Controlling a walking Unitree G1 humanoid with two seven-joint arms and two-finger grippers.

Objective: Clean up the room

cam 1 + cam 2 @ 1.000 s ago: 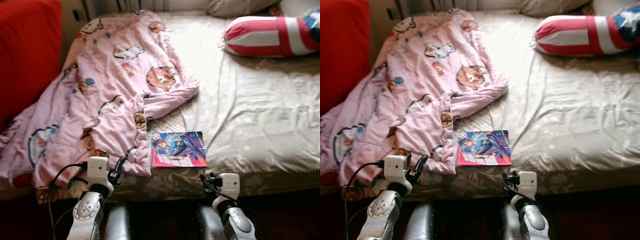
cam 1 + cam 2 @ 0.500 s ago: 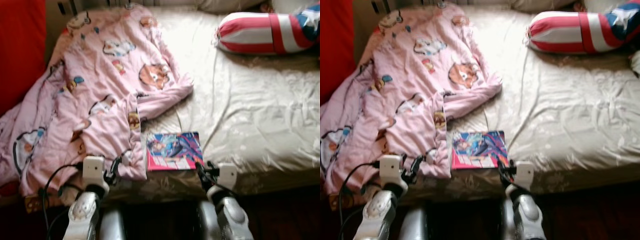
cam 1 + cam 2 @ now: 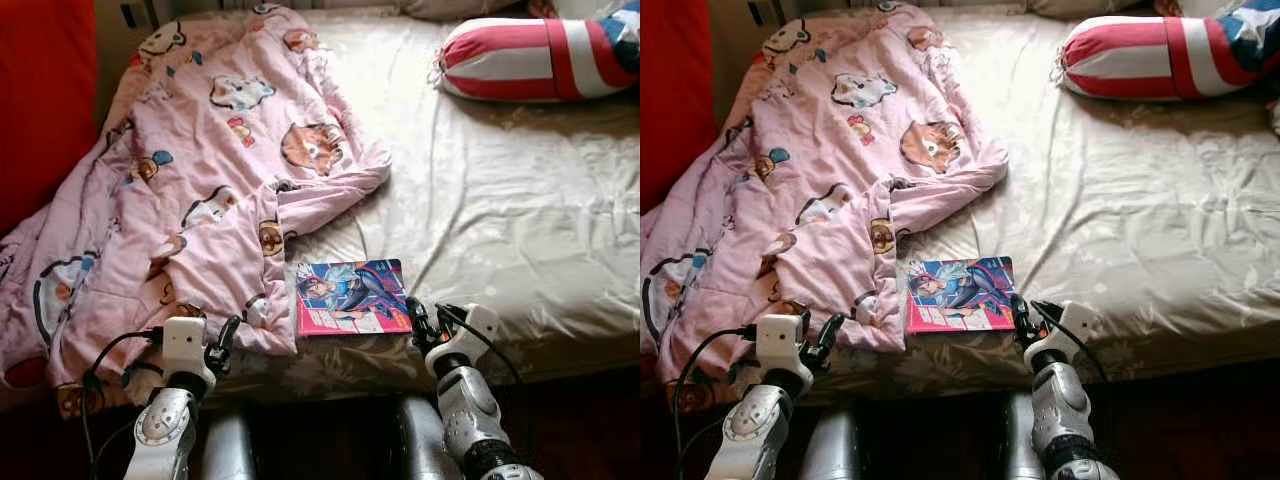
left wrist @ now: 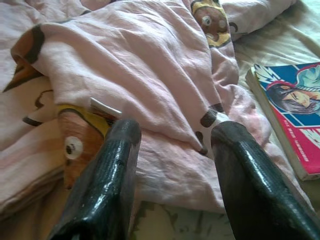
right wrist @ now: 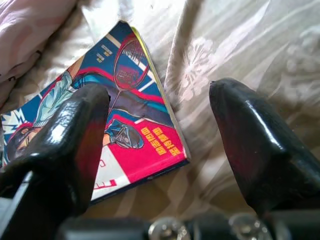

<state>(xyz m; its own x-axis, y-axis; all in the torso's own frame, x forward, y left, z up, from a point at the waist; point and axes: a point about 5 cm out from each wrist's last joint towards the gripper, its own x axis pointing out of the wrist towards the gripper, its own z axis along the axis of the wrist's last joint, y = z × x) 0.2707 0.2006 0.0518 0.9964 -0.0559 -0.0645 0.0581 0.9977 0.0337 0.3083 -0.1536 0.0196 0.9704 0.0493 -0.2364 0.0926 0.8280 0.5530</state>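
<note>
A colourful comic book [image 3: 352, 296] lies flat near the front edge of the bed [image 3: 520, 220]. My right gripper [image 3: 416, 322] is open at the book's near right corner; in the right wrist view the book [image 5: 115, 115] lies beneath and between the two black fingers [image 5: 65, 145]. A crumpled pink cartoon-print blanket [image 3: 200, 190] covers the bed's left half. My left gripper [image 3: 226, 340] is open just in front of the blanket's hanging edge [image 4: 150, 100], and the left wrist view also catches the book [image 4: 295, 120] at one side.
A red-and-white striped bolster pillow [image 3: 540, 58] lies at the bed's far right. A red surface [image 3: 40, 100] stands to the left of the bed. The beige sheet is wrinkled across the right half. Dark floor lies below the front edge.
The camera has shifted a little. My right gripper has reached forward to the book's near right corner. The left gripper stays by the blanket's edge.
</note>
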